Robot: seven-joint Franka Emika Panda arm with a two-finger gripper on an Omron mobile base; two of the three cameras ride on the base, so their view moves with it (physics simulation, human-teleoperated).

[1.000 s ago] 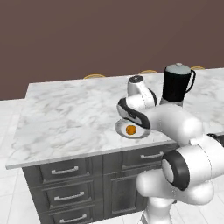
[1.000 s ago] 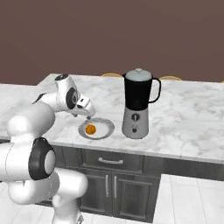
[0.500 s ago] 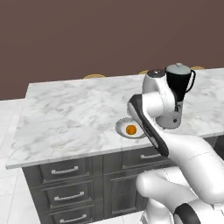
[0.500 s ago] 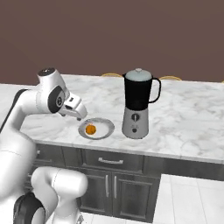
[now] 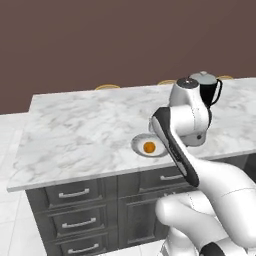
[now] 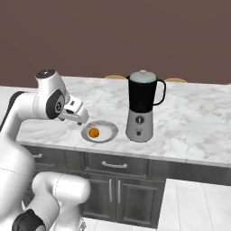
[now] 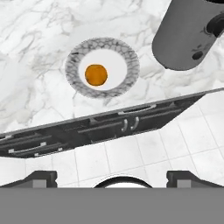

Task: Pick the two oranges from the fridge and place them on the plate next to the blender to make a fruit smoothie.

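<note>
One orange lies on the off-white plate, just left of the blender on the marble counter. In the hand view the orange sits left of centre on the plate, with the blender's grey base at the upper right. My gripper hovers in front of the plate near the counter's front edge, open, its fingertips wide apart with nothing between them. From the left base view my arm covers part of the blender; plate and orange show beside it. The second orange and the fridge are out of view.
The marble counter stretches wide to both sides of the plate. Dark drawers and cabinet doors lie under its front edge, above a white tiled floor. Tan chair backs peek over the far edge.
My arm has folded back and down and its upper link has turned, while the hand drew back toward my base, away from the plate. The orange stays on the plate.
</note>
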